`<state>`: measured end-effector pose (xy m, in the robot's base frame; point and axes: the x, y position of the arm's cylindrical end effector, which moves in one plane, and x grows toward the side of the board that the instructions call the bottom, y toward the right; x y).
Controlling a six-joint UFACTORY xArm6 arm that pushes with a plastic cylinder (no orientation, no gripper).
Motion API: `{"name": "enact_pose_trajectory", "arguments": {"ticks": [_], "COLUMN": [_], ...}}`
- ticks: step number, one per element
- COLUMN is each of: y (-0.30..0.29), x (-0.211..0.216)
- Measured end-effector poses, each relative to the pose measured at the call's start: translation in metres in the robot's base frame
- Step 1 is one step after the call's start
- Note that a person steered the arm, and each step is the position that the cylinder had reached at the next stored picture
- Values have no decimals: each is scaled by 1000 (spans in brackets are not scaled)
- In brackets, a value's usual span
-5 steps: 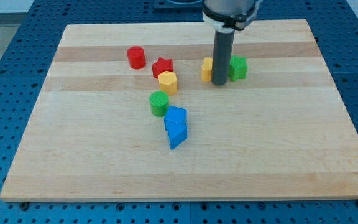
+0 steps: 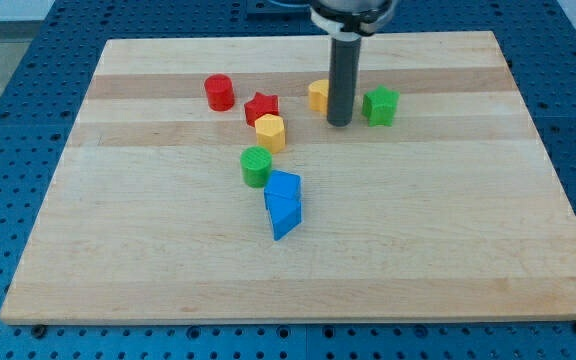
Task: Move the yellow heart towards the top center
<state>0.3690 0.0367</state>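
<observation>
Yellow heart (image 2: 317, 95) in the upper middle of the wooden tabletop (image 2: 448, 250), a little short of the top edge and partly hidden behind the dark rod (image 2: 342, 75). My tip (image 2: 339, 123) planted just beside the heart, on its right and lower side as viewed, apparently touching, though cannot tell for sure. No end effector that could clench or release: a bare rod, grasping nothing, only pushing. Green block (image 2: 380, 105) near the tip on the view's right, apart from it. Further left: red star (image 2: 261, 106), red cylinder (image 2: 219, 92), yellow block (image 2: 270, 131), green cylinder (image 2: 256, 166), and blue blocks (image 2: 283, 203) lower down. Likely trouble from here: contact off the heart's centre, so a push may spin it or let it slide off the round rod toward the view's left, nearer the red star than top centre. Also possible: overshooting the top edge. No containers anywhere in view, nothing held in anything.
</observation>
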Motion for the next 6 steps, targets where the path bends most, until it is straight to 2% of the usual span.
{"name": "enact_pose_trajectory", "arguments": {"ticks": [1,3,6], "y": [-21,-19,36], "x": [-2,-36,-35]}}
